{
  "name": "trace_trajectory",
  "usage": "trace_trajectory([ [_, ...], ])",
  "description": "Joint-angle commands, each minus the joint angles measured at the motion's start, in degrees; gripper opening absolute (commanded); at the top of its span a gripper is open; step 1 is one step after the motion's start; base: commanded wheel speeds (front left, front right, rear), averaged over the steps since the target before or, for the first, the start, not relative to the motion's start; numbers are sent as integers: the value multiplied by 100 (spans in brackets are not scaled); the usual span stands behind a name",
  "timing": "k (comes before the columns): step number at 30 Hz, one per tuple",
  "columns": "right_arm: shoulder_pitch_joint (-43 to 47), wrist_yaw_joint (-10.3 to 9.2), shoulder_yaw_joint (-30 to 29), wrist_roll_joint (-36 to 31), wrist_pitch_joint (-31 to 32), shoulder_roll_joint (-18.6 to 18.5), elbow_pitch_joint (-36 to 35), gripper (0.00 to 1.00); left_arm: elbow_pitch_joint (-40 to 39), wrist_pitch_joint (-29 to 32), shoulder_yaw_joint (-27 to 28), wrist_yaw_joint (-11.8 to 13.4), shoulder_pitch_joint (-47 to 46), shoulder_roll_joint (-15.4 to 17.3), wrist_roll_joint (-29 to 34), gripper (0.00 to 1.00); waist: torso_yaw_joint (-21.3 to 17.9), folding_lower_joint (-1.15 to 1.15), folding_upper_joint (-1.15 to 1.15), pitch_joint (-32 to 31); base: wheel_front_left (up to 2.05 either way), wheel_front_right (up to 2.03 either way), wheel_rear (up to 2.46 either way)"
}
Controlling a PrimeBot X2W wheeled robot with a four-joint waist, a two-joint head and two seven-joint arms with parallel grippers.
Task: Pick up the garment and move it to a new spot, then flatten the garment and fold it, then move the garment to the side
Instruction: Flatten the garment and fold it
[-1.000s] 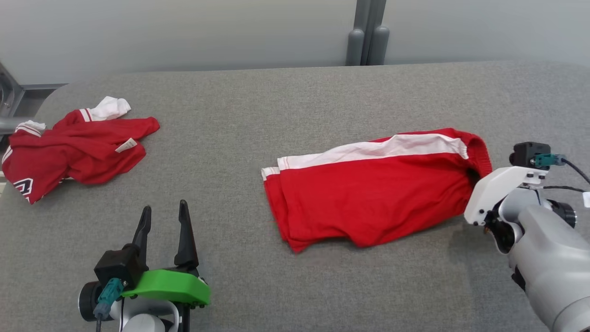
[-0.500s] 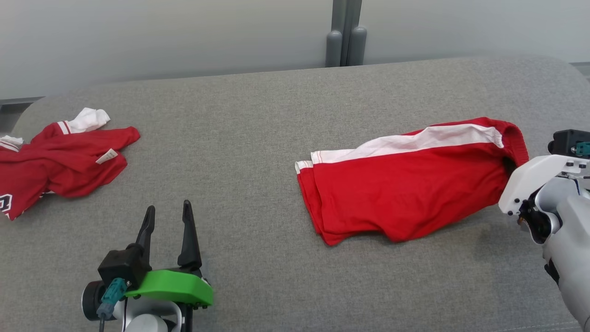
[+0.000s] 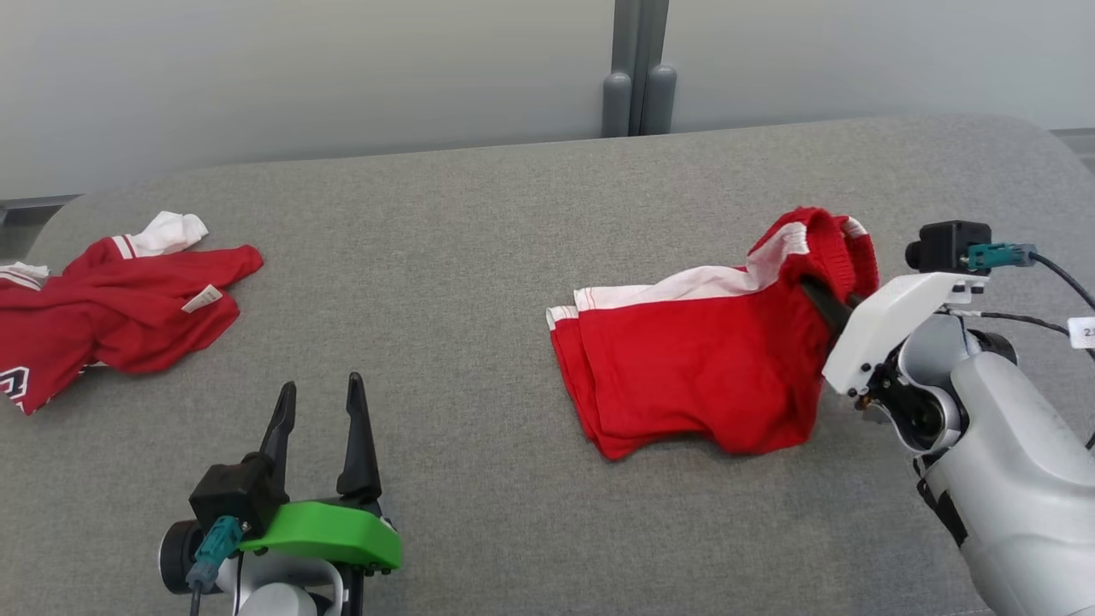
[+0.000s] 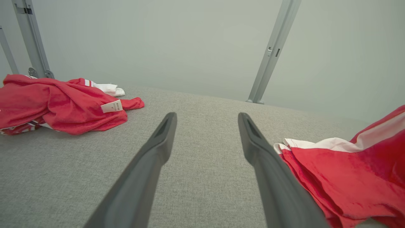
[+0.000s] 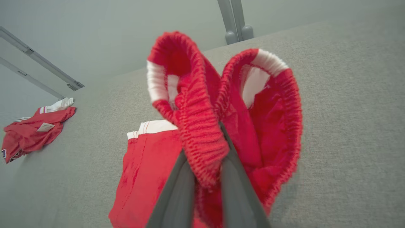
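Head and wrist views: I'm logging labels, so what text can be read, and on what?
White tag on the crumpled red garment: too small to read.
Cable label by the right arm: cut off, unreadable.
Graphic on that garment: partly hidden, unreadable.
On the red shorts: none.

Left tool [image 3: 322,383]: two long dark tapered fingers [image 3: 357,436], black camera block [image 3: 235,494], bright green cover [image 3: 321,532]
Right tool [image 5: 205,177]: dark grey, angled white cover [image 3: 890,321] with small screws
Plugs [image 3: 992,254]: teal, one on each wrist camera
Cable [image 3: 1061,282]: black, thin, carrying a white tag [image 3: 1085,332]
Forearm [image 3: 1018,479]: pale grey, rounded
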Motion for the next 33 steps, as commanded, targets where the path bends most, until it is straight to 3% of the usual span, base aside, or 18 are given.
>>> trace_trajectory([
  [1,180,1,-24,5,152,79,-306,0,-21,-17,-18,-8,21,12,-64,100,38,0,0,-21,0,0,0],
  [7,511,1,-190,-268,579,482,-948,0,-12,-17,-89,-11,-4,12,-111,100,180,0,0,-79,0,0,0],
  [15,633,2,-435,-768,816,1000,-886,0,3,-17,-226,6,-49,12,-187,100,421,0,0,-125,0,0,0],
  [24,297,1,-499,-1234,721,1269,130,0,46,-17,-450,27,-175,12,-349,100,789,0,0,-115,0,0,0],
  [33,-99,2,-14,-864,320,1278,1225,0,102,-17,-661,60,-242,12,-461,100,1044,0,0,-136,0,0,0],
])
